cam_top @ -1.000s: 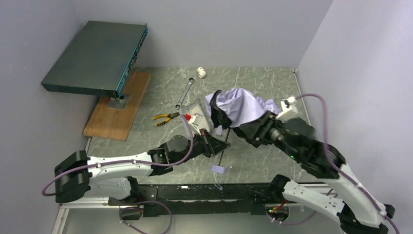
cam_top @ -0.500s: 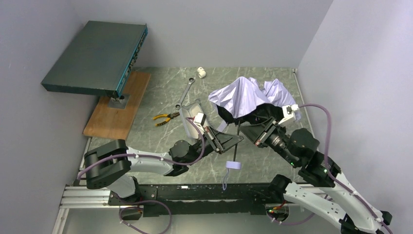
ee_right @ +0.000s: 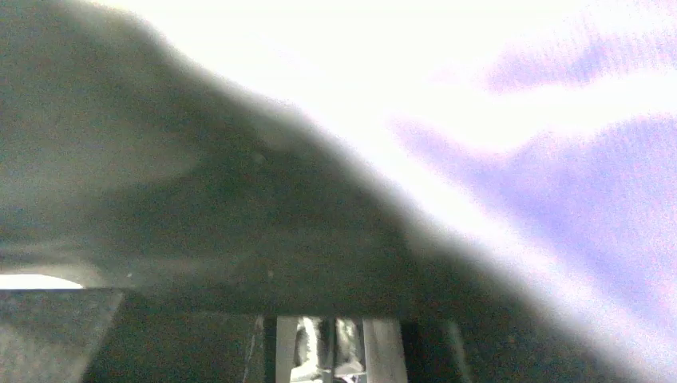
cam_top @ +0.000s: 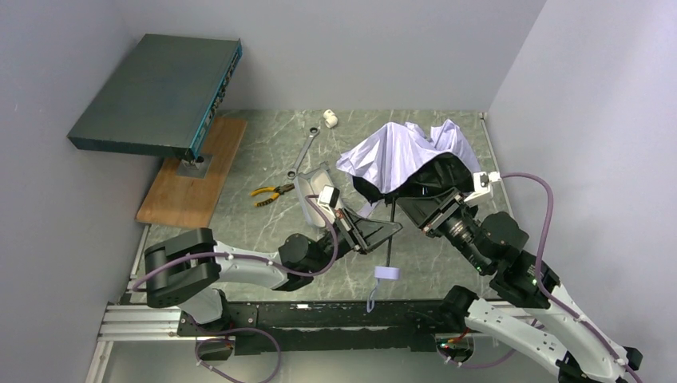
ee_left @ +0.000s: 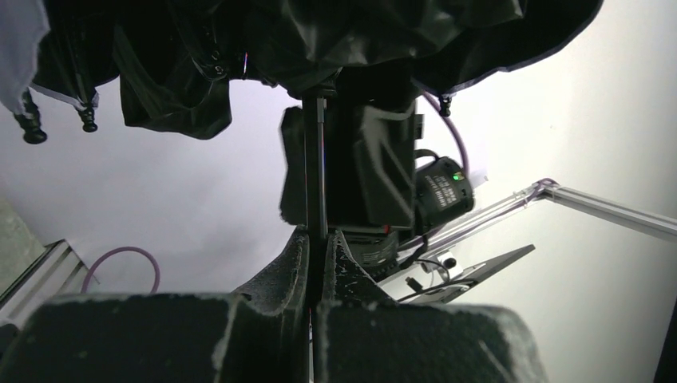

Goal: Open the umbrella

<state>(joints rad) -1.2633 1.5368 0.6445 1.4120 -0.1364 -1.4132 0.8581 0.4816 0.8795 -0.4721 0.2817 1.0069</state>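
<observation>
The umbrella stands upright over the table, its lilac-white canopy (cam_top: 395, 152) partly spread with the black underside showing. A thin black shaft (cam_top: 389, 247) runs down to the lilac handle (cam_top: 386, 274), which has a strap hanging below it. My left gripper (cam_top: 392, 230) is shut on the shaft. In the left wrist view the fingers (ee_left: 339, 255) press against the shaft (ee_left: 318, 175) under the dark canopy (ee_left: 319, 40). My right gripper (cam_top: 409, 204) reaches up under the canopy, with its tips beside the shaft. The right wrist view is blurred by fabric (ee_right: 559, 159).
A pale-lined lilac case (cam_top: 313, 185) lies behind my left arm. Yellow-handled pliers (cam_top: 271, 191), a wrench (cam_top: 303, 152) and a small white object (cam_top: 330, 120) lie further back. A dark flat box (cam_top: 160, 88) stands on a wooden board (cam_top: 192, 179) at the left.
The umbrella has come upright and its canopy has spread wider. My left arm moved right with the shaft in it. The right gripper closed partway under the canopy.
</observation>
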